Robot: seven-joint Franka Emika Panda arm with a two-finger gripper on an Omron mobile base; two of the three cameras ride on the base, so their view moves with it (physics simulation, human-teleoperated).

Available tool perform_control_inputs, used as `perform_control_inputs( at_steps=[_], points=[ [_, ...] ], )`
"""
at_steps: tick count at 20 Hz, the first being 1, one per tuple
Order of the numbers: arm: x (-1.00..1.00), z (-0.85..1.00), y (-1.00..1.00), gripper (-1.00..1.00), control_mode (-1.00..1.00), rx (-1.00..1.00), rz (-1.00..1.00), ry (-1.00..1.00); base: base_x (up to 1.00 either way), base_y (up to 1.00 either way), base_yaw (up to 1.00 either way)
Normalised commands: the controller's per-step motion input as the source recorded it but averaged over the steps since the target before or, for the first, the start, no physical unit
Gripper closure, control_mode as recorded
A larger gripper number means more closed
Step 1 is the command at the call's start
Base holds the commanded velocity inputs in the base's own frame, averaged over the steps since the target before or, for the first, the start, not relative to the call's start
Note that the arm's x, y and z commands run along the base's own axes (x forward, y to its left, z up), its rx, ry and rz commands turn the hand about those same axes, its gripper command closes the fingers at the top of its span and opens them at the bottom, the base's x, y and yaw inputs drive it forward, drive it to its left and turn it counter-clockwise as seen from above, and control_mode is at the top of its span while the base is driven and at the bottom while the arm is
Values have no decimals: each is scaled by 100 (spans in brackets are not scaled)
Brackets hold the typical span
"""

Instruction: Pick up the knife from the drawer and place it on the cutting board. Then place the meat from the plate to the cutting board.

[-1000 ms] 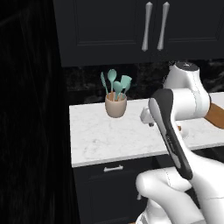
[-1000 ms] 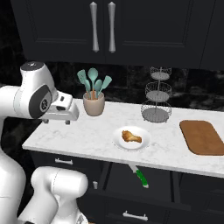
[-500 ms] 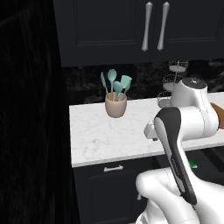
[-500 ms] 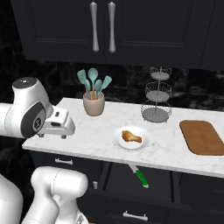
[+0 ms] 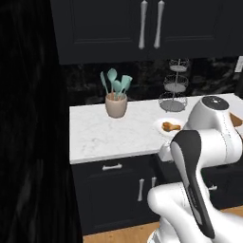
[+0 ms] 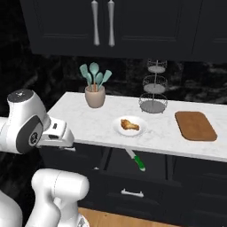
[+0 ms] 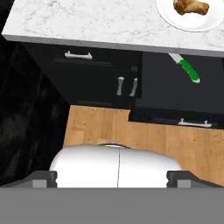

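The knife point(image 6: 137, 161) with its green handle lies in the open drawer point(image 6: 146, 188) under the counter, seen from above in the hand view as the knife point(image 7: 187, 68) inside the dark drawer point(image 7: 162, 89). On the white plate point(image 6: 119, 129) rests the meat point(image 6: 129, 124); the hand view shows the plate point(image 7: 175, 19) and meat point(image 7: 190, 6) at its top right. The cutting board point(image 6: 195, 125) lies bare at the counter's right. My gripper point(image 7: 112, 180) is open, empty, well left of the drawer and in front of the counter edge.
A beige cup of teal utensils point(image 6: 94, 88) and a three-tier wire stand point(image 6: 153, 91) stand at the back of the marble counter point(image 6: 80, 115). Closed black cabinets point(image 7: 96, 83) sit left of the drawer, above wooden floor point(image 7: 131, 131).
The arm has swung down and forward, bringing the hand a little lower, about level with the counter edge. The jaws stay wide. Knife, meat and board have not moved.
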Motion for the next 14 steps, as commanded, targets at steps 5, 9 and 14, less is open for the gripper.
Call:
perform_control_inputs(
  at_steps=[5, 9, 14],
  points=[
    [0, 0, 0, -100, 100, 0, 0, 0, -62, -72, 0],
    [0, 0, 0, -100, 100, 0, 0, 0, -19, -100, 0],
    [0, 0, 0, -100, 100, 0, 0, 0, -2, -100, 6]
  ],
)
